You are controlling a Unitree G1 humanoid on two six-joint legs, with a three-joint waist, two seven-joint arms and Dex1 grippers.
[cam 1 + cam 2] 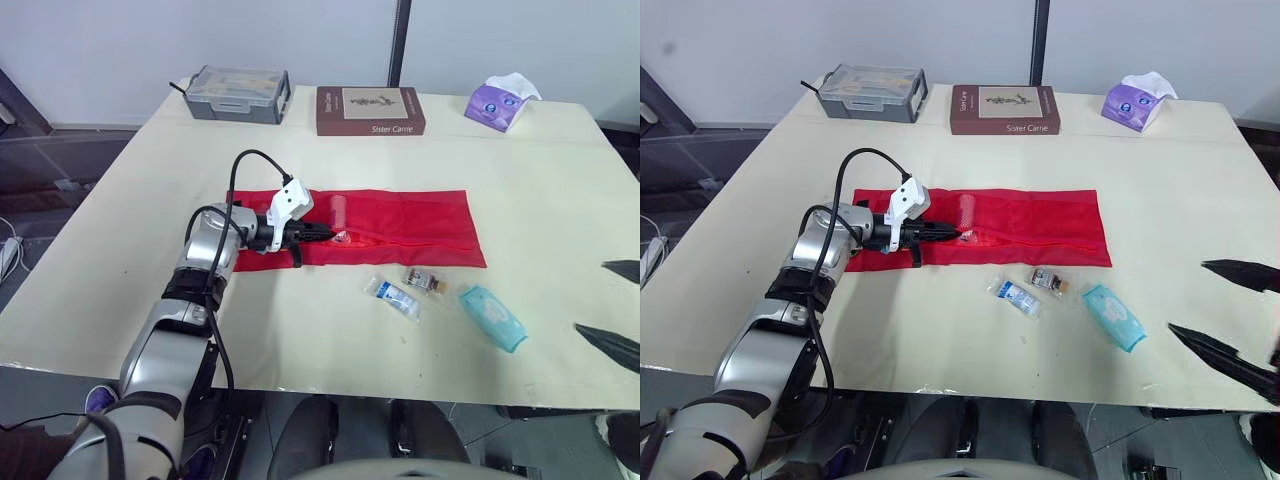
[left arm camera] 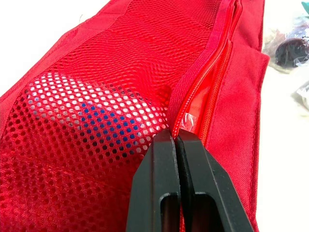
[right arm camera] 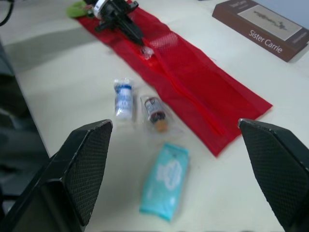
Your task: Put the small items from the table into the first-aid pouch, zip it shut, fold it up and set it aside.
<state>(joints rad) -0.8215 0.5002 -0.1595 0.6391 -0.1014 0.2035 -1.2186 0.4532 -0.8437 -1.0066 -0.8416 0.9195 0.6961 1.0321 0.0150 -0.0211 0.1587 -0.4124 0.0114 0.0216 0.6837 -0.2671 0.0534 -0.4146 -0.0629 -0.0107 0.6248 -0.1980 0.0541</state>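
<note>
Left tool [image 1: 322, 232] pinched together at zip [image 2: 212, 82] of red pouch [image 1: 420, 225], right tool [image 3: 175, 128] spread wide, teal wipes pack [image 3: 164, 181] ahead on table [image 1: 100, 280]

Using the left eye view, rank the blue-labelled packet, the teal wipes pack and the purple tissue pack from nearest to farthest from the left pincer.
1. Blue-labelled packet: just in front of the red pouch, right of the left pincer.
2. Teal wipes pack: farther right, toward the front.
3. Purple tissue pack: far back on the right.
</note>
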